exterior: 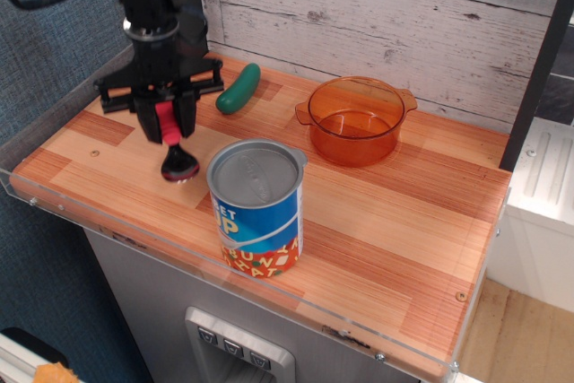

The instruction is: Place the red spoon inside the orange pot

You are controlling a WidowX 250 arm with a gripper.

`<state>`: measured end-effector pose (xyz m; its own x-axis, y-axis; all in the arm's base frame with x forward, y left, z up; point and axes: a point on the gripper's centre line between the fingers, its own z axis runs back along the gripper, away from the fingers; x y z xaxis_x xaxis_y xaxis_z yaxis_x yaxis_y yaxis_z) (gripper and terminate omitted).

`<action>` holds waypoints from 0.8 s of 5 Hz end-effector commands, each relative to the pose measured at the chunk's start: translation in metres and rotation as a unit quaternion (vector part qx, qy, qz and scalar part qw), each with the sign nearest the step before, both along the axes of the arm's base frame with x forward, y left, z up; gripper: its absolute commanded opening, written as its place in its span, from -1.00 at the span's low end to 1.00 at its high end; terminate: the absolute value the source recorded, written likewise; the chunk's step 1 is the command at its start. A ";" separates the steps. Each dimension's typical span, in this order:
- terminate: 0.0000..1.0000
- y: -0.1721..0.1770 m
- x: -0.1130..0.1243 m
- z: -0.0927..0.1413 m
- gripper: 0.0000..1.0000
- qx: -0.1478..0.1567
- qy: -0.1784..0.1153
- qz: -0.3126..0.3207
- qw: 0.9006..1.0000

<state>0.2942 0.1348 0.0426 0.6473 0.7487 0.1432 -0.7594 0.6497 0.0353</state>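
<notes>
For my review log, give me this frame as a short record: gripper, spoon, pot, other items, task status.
gripper: gripper shut on the red spoon's handle
spoon: red spoon hanging bowl-down, left of the can
pot: orange pot upright, nothing in it, at the back by the wall
other items: can at front centre; green toy left of the pot
task status: spoon gripped, not yet in the pot
</notes>
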 end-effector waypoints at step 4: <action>-1.00 -0.096 0.065 0.095 -1.00 0.014 -0.118 0.013 0.993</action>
